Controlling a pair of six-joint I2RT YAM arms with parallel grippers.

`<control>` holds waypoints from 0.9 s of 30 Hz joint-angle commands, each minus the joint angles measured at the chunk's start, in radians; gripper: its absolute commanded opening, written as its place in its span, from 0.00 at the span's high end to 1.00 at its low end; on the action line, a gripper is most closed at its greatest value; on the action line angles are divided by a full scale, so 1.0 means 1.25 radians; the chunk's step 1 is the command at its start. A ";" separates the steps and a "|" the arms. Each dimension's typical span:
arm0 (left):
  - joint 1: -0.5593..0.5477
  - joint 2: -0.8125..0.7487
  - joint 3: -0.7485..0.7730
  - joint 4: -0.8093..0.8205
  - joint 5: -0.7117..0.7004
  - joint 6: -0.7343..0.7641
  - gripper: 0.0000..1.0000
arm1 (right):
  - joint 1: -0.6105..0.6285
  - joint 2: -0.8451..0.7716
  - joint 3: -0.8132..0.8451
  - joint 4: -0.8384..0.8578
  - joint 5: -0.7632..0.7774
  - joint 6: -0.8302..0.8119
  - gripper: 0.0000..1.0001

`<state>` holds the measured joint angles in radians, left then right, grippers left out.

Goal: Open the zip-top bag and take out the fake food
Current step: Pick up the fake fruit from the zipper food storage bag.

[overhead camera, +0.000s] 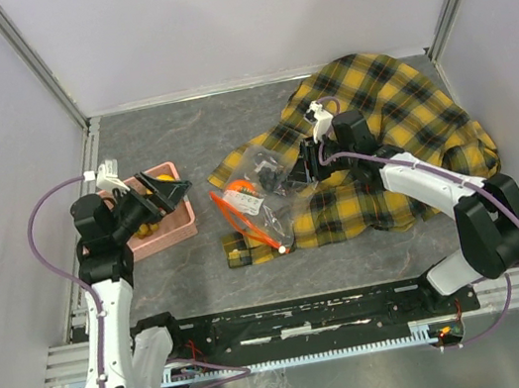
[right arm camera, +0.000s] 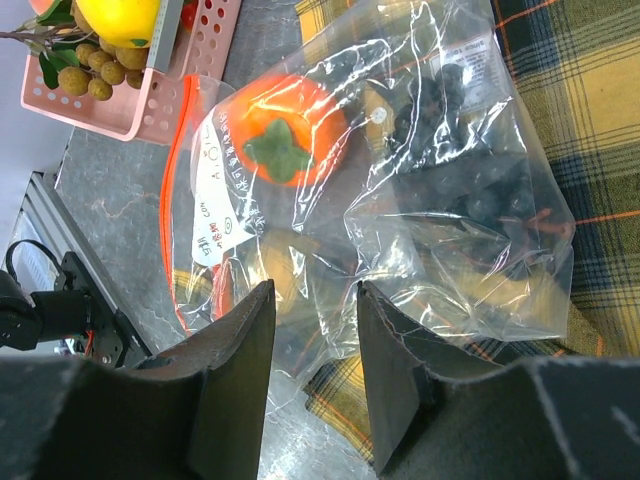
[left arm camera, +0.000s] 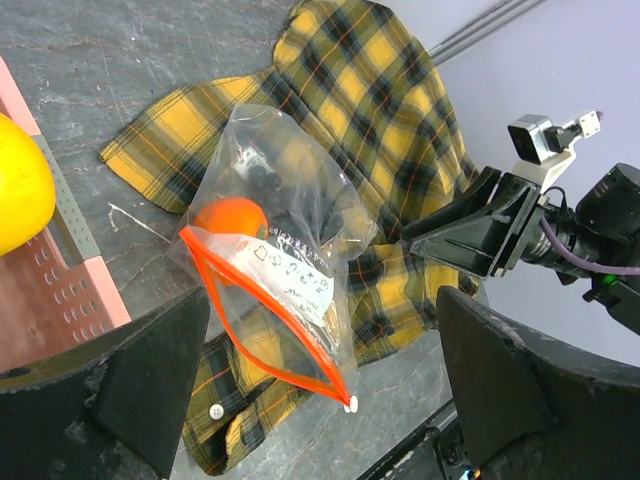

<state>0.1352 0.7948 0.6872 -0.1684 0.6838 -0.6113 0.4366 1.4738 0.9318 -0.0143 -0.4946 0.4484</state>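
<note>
Partway through, I'd say. The zip-top bag (overhead camera: 259, 202) lies mid-frame in the top view, half on the grey desk (overhead camera: 179, 138) and half on the plaid cloth (overhead camera: 389, 131). Its orange zip strip (left arm camera: 196, 255) shows as two lines spreading apart, so I judge the mouth already open.

Some fake food is out: the pink basket (overhead camera: 186, 231) at the left of the top view holds a yellow fruit (right arm camera: 120, 15) and a tan grape bunch (right arm camera: 95, 68) with green leaves.

Inside the bag I see an orange persimmon (right arm camera: 285, 130) with a green cap near the mouth, and dark berries (right arm camera: 470, 190) deeper in, toward the closed end. There is something brownish lower down that I can't identify. So those remain to come out.

My left fingers (left arm camera: 130, 390) are spread as wide as they go and hold nothing, hovering by the basket and looking across at the bag.

My right fingers (right arm camera: 230, 380) are about half open at the bag's right edge. In the left wrist view the tips sit just beside the plastic, and I see nothing clamped between them.
</note>
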 commanded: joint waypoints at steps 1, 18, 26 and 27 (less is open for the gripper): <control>0.000 -0.004 -0.012 0.068 0.028 -0.016 0.01 | 0.001 -0.038 0.002 0.034 -0.014 0.002 0.53; -0.026 -0.057 -0.153 0.090 0.106 -0.070 0.07 | 0.001 -0.035 -0.008 0.059 -0.028 0.018 0.53; -0.127 -0.106 -0.202 0.082 0.019 -0.093 0.17 | 0.002 -0.037 -0.013 0.077 -0.032 0.035 0.53; -0.137 -0.107 -0.207 0.082 0.013 -0.096 0.20 | 0.002 -0.038 -0.013 0.077 -0.031 0.035 0.53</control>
<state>0.0071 0.6785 0.4454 -0.1020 0.7406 -0.6853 0.4366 1.4551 0.9176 0.0231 -0.5179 0.4782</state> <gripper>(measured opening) 0.838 0.464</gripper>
